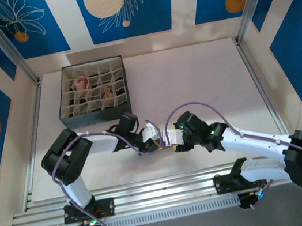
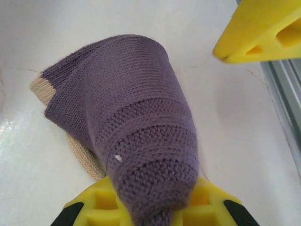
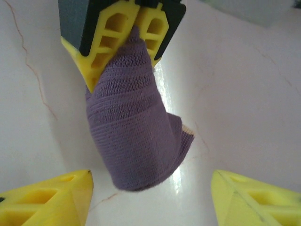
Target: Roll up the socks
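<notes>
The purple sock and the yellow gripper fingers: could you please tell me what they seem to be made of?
The purple sock: soft matte knit, judging by visible stitch rows and ribbed bands. The yellow fingers: probably rigid moulded or printed plastic, with hollow cut-outs.

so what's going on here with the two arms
The left hand is clamped on one end of the purple sock, which trails bunched onto the white table. The right hand is open, its fingers either side of the sock's other end. Two rolled bundles sit in the divided box.
</notes>
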`<control>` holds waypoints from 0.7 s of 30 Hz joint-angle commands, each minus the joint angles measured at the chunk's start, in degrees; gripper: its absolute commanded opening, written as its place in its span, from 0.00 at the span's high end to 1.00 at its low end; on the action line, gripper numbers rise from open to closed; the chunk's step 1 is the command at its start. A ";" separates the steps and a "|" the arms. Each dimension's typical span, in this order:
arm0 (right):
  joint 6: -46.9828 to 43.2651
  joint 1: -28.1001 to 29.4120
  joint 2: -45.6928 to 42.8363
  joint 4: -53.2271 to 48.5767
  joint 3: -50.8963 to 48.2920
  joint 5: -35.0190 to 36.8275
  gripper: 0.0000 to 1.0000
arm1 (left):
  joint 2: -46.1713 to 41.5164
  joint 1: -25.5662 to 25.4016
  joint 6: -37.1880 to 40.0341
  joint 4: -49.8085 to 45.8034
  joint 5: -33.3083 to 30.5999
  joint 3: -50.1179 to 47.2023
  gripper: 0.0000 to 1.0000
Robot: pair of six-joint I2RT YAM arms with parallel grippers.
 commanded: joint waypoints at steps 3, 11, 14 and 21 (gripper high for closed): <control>-3.48 0.55 4.22 6.14 0.00 -0.39 0.34 | 1.62 1.82 -1.72 -7.33 6.76 2.86 1.00; -4.04 0.55 13.03 7.47 1.66 -4.13 0.35 | 2.48 3.46 -4.37 -7.78 11.04 4.97 1.00; -4.13 0.69 16.35 9.00 2.04 -4.28 0.36 | 2.76 3.92 -5.15 -8.54 13.28 6.11 1.00; -1.36 2.27 23.04 10.04 5.47 -3.08 0.78 | 2.39 4.51 -7.32 -9.01 16.01 7.50 0.99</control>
